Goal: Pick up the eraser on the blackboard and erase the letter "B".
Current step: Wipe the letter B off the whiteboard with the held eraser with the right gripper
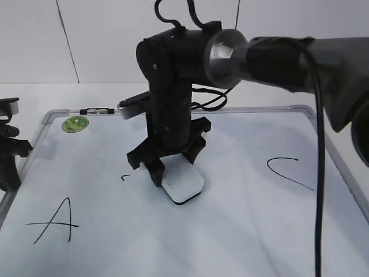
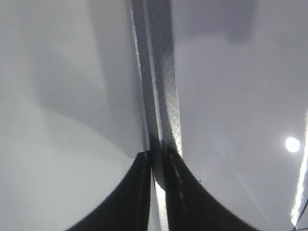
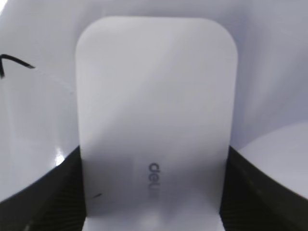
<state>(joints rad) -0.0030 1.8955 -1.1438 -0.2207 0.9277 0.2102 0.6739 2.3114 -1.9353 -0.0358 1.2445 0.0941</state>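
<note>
The blackboard (image 1: 242, 231) is a white board with a grey frame lying flat. My right gripper (image 1: 173, 170) is shut on the white eraser (image 1: 183, 186), which rests flat on the board at its middle. In the right wrist view the eraser (image 3: 154, 110) fills the space between my jaws (image 3: 153, 192). Of the letter "B" only a small black stroke (image 1: 123, 178) shows left of the eraser; it also shows in the right wrist view (image 3: 14, 61). My left gripper (image 1: 8, 167) is shut and empty at the board's left edge; its wrist view (image 2: 156, 163) shows the frame (image 2: 161, 86).
A black letter A (image 1: 55, 222) is at the front left and a black letter C (image 1: 288, 172) at the right. A round green sticker (image 1: 75, 123) and a marker (image 1: 97, 111) lie at the board's top left. The right arm (image 1: 271, 57) reaches across from the right.
</note>
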